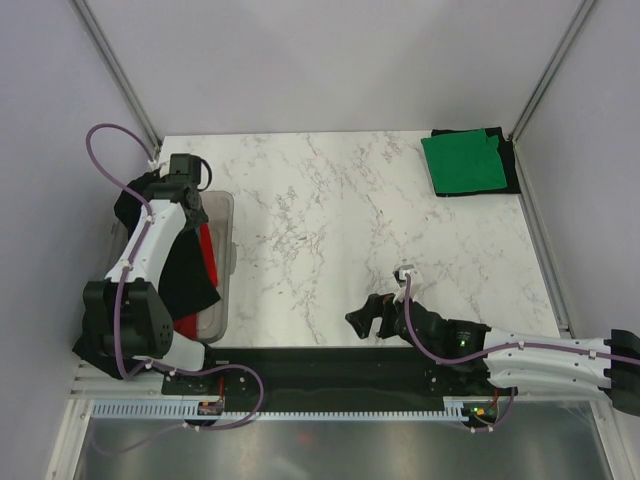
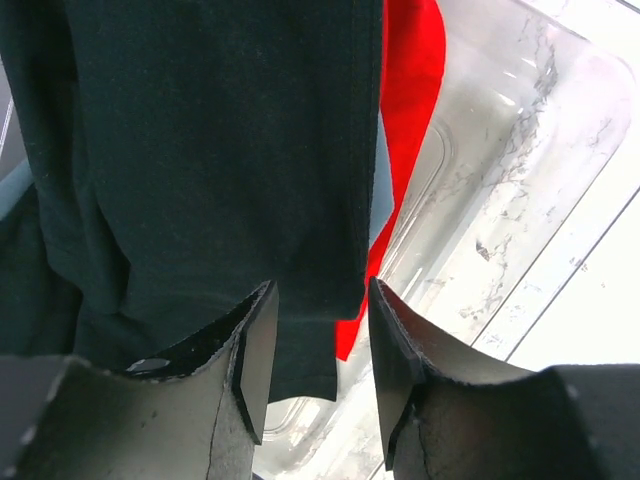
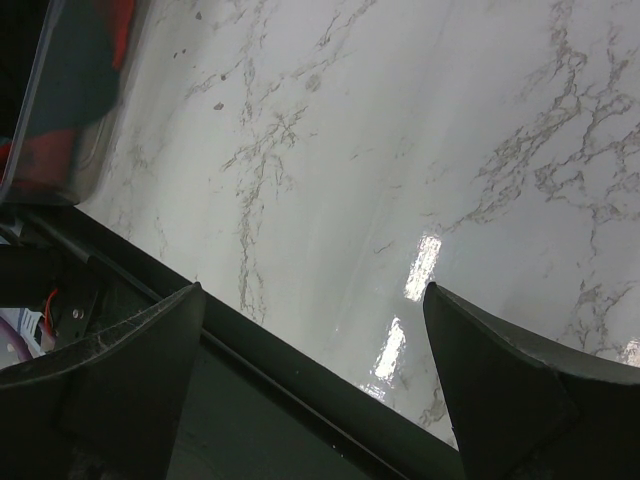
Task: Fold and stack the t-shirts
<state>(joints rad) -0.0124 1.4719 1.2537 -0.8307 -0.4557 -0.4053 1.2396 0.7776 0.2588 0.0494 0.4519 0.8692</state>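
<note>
Left claw [image 2: 322, 288] over bin [image 2: 520, 180], black shirt [image 2: 200, 150] at its tips.
Jaws narrowly parted, shirt edge between, grip unclear; right claw [image 3: 315, 290] wide open, empty.

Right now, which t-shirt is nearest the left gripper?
The black t-shirt, draped at the left gripper over the bin; the red t-shirt lies behind it, the green t-shirt folded at the far corner.

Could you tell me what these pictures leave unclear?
Top view: the left arm covers the bin, so its contents cannot be counted.
Left wrist view: black shirt covers the left gripper's gap; its hold is unclear.
Top view: green shirt hides the dark cloth beneath.
</note>
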